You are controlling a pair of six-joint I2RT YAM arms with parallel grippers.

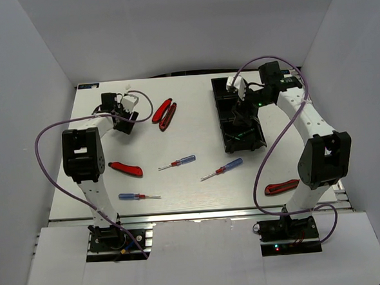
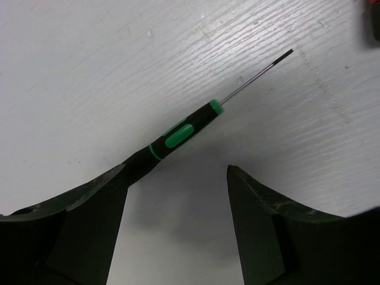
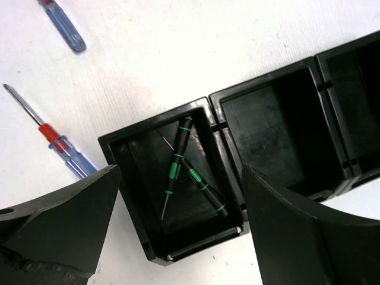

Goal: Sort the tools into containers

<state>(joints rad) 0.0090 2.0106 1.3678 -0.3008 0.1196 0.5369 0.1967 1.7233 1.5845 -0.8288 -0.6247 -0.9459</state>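
Currently the left fingers (image 2: 89, 208) stand wide over a green-handled screwdriver (image 2: 178, 135) lying flat on the counter (image 2: 89, 59), its handle end at one fingertip. The right fingers (image 3: 65, 219) spread wide above the tray (image 3: 261, 81), whose end compartment holds two crossed screwdrivers (image 3: 178, 155).

A white, wood-grained table (image 1: 189, 123) is occupying the centre. Plain white wall panels (image 1: 183, 26) are enclosing it at nine, twelve and three o'clock.

White table (image 1: 193, 200), faint grey grain. Black tray (image 3: 215, 107) far right, with black screwdrivers (image 3: 177, 157) ringed green inside. Far left, a black-and-green screwdriver (image 2: 178, 135), silver shaft. Centre: blue-handled screwdrivers (image 1: 177, 162), red collars. Red utility knives far, more red-handled tools (image 1: 126, 168) nearer. Purple cables (image 1: 267, 57).
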